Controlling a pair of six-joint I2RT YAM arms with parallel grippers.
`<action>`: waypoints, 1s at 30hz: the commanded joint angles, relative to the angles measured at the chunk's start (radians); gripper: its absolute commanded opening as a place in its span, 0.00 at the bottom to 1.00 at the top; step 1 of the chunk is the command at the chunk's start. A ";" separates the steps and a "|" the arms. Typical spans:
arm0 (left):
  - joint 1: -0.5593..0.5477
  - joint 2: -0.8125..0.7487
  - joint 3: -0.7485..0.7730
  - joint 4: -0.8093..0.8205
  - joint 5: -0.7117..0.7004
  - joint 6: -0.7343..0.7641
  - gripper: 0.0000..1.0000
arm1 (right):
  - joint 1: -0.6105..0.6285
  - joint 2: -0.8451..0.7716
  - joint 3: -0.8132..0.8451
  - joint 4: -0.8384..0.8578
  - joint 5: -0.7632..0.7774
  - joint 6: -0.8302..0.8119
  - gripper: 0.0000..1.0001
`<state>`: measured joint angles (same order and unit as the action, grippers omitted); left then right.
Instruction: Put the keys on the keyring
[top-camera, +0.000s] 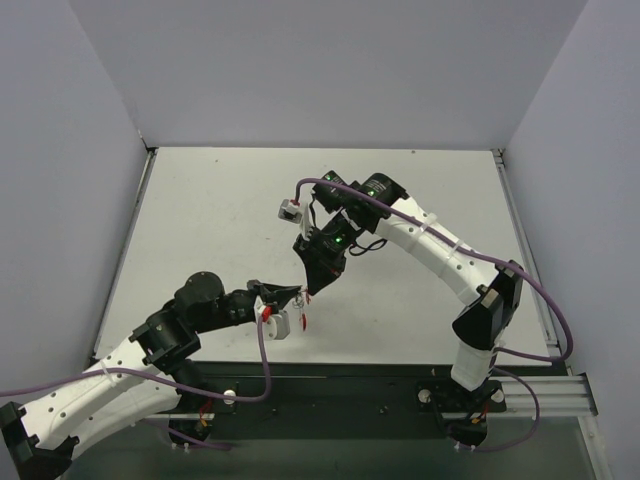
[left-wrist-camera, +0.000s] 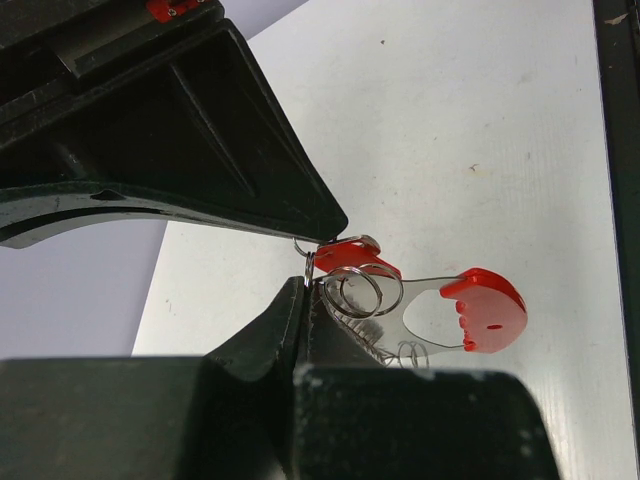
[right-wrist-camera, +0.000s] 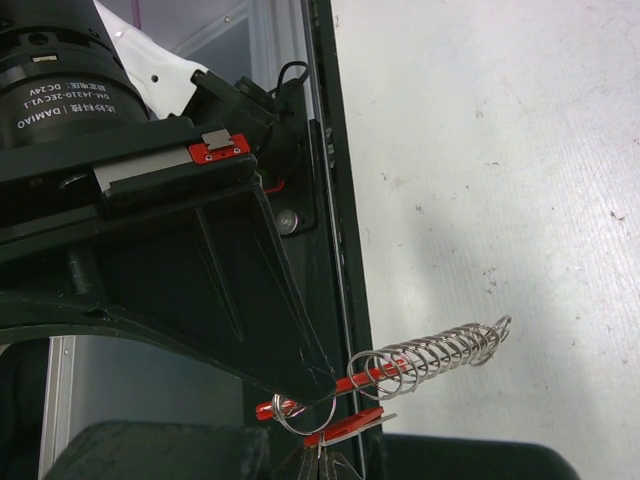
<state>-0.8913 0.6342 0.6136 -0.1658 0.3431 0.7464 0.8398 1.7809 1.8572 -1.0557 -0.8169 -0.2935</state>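
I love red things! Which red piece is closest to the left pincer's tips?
The small flat red piece, right at the tips of the left pincer. The red foot-shaped plastic tag sticks out farther away.

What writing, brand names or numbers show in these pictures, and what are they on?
"DAMIAO": black round motor housing, right wrist view, printed upside down.
"DM-J4310-2ECV1.1": same housing.
"DC24V": same housing; the small line beside it is too blurred to read.
Other views: none.

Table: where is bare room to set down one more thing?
Bare: the far-left part of the table, between left wall and right arm; the far-right corner; the near patch beside its base. Crowded: near centre, where left gripper and right gripper meet at the keyring.
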 joint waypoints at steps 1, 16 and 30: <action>-0.006 0.001 0.008 0.045 -0.004 0.013 0.00 | 0.010 0.008 0.031 -0.033 -0.014 -0.013 0.00; -0.014 0.028 0.014 0.040 -0.041 0.022 0.00 | 0.035 0.012 0.030 -0.038 -0.021 -0.006 0.00; -0.021 0.045 0.017 0.035 -0.079 0.033 0.00 | 0.036 0.018 0.028 -0.041 -0.051 -0.013 0.00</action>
<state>-0.9066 0.6701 0.6136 -0.1692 0.3161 0.7650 0.8528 1.7813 1.8591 -1.0660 -0.7815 -0.3012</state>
